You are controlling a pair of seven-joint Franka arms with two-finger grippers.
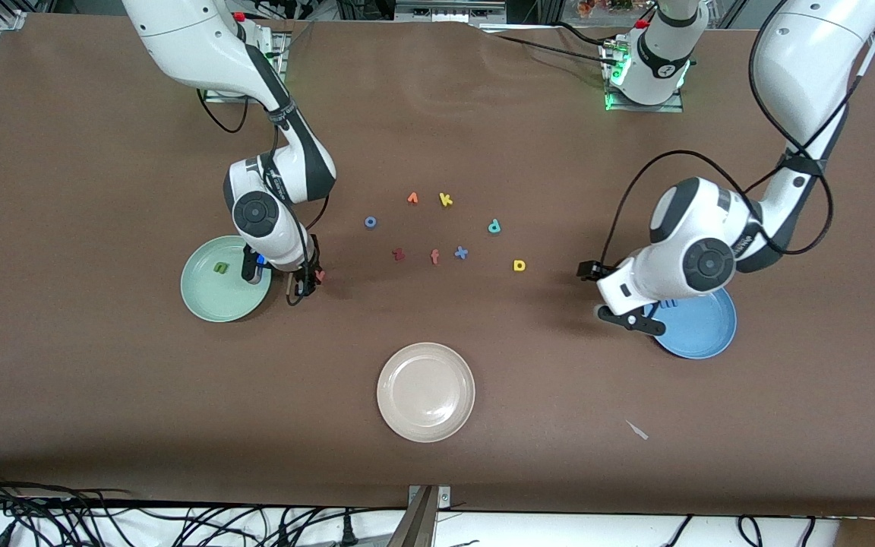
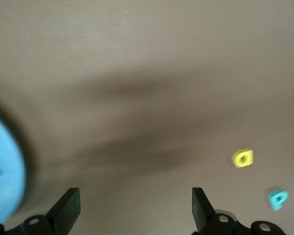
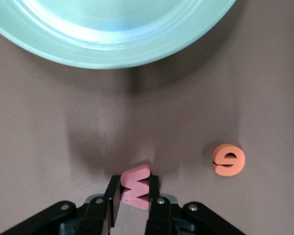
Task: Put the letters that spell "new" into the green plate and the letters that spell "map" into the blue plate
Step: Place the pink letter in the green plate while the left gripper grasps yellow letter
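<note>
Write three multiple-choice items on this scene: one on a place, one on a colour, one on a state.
1. Where is the n?
A. in the blue plate
B. in the green plate
C. on the table

2. What colour is the letter in the right gripper?
A. yellow
B. teal
C. pink

3. How is the left gripper?
A. open
B. shut on the p
C. shut on the a

Answers:
1 B: the n lies inside that plate's rim.
2 C: the gripper clamps a pink w.
3 A: its jaws stand wide apart with nothing between them.

No legible txt, only foam letters
</note>
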